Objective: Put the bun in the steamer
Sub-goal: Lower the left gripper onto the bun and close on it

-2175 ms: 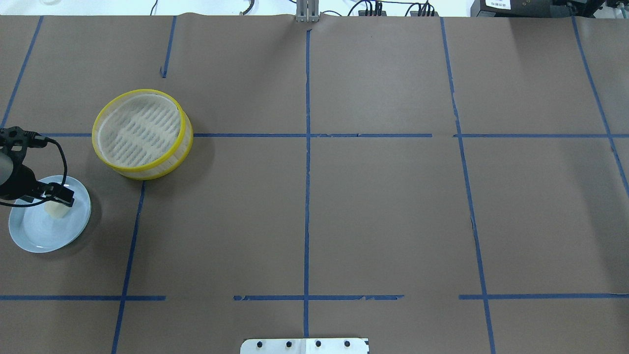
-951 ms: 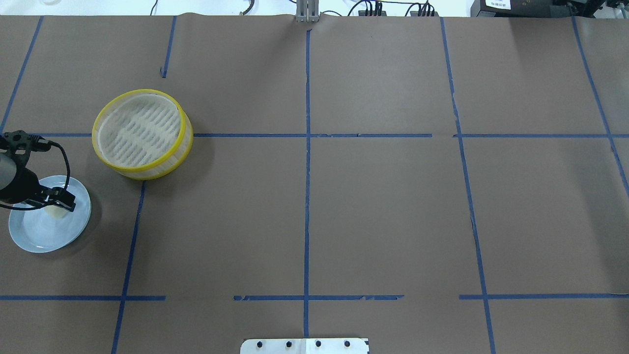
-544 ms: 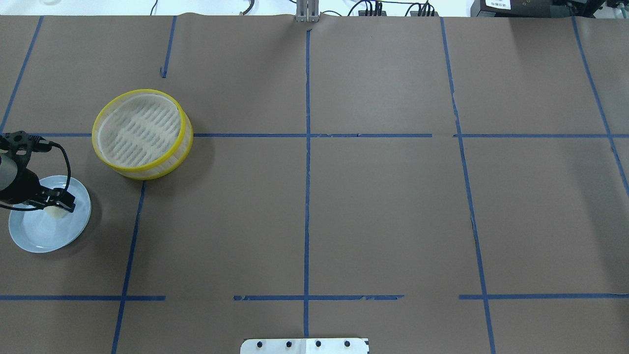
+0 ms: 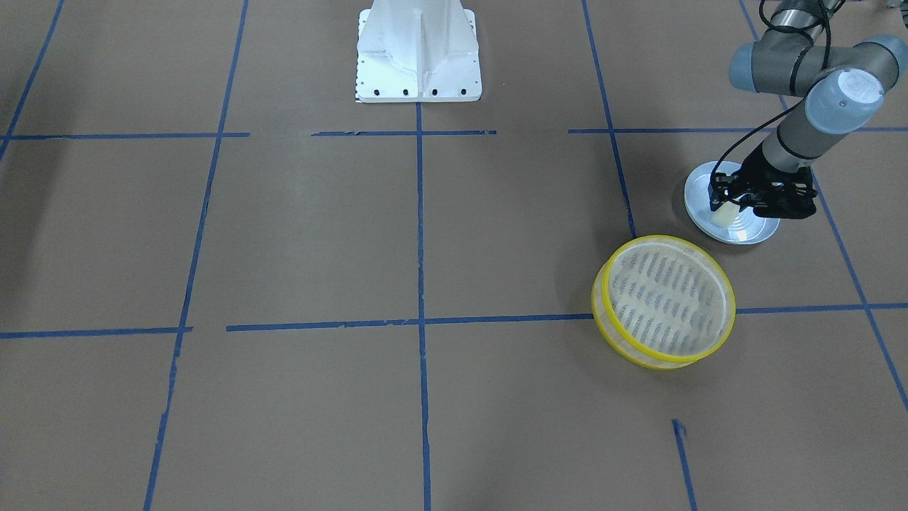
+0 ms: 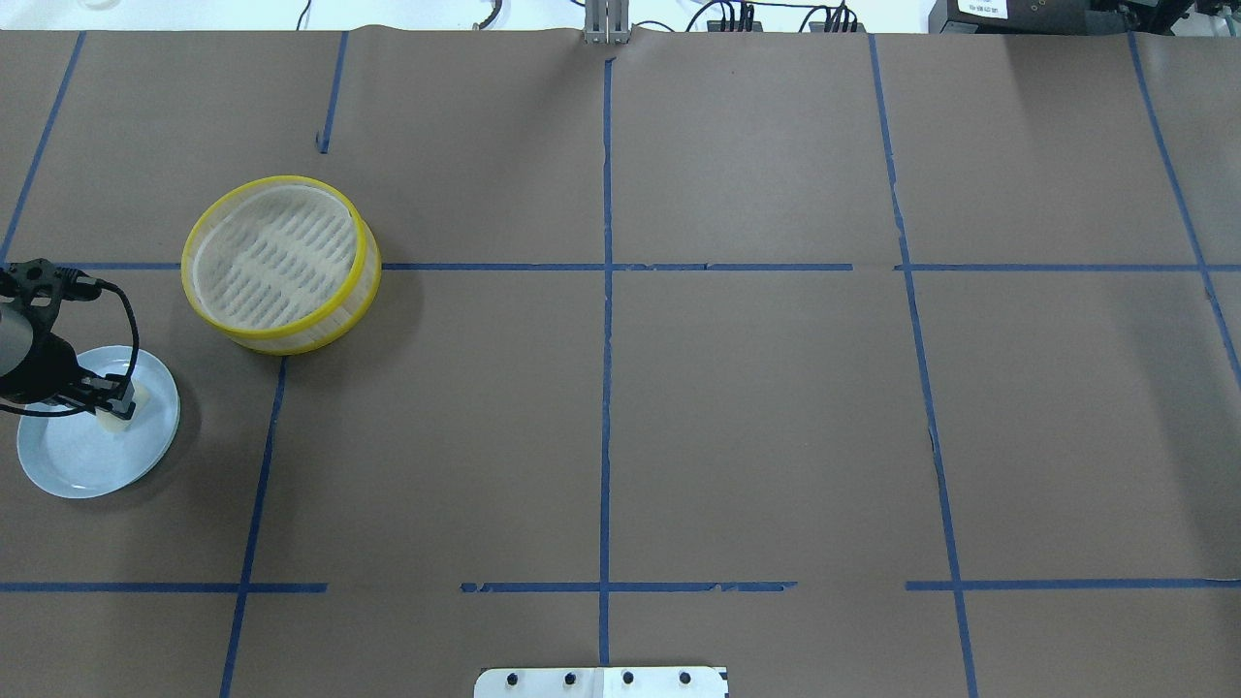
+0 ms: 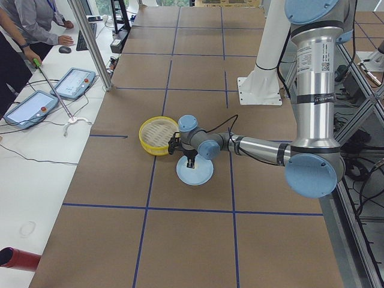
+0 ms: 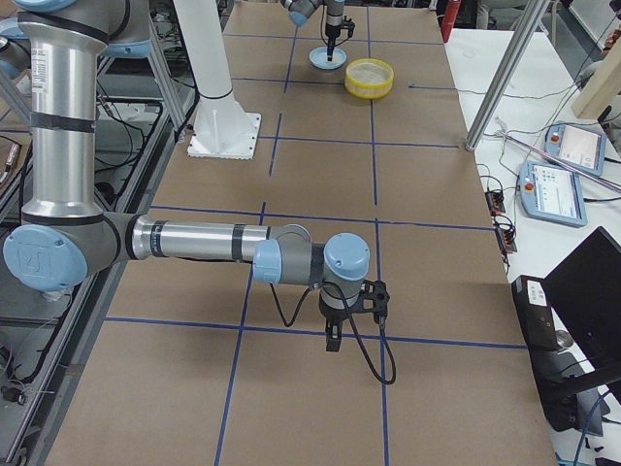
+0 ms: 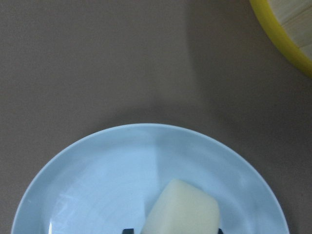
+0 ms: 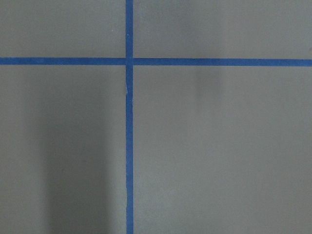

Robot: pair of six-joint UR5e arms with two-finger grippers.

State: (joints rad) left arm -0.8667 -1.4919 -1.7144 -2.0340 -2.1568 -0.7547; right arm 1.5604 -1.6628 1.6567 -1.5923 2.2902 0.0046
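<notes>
Item: my left gripper [image 4: 728, 204], closing on the bun [image 4: 724, 215]. The bun is at the blue plate [image 5: 68, 465] by the table's left edge, though contact is hard to judge.
Steamer [image 5: 291, 342]: beside the plate, toward the far edge and centre.
Nearer arm: left.
Right gripper [image 7: 333, 340]: opposite end; I cannot tell its opening.

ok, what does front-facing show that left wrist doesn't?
Front-facing only: the whole steamer, empty, the left arm reaching down with its jaws at the bun, and the robot base. Left wrist only: a close look at the bun's blocky shape, with just the tips of the jaws flanking it at the bottom edge. Both: the bun at the pale blue plate, and the steamer's yellow rim, apart from the plate.
</notes>
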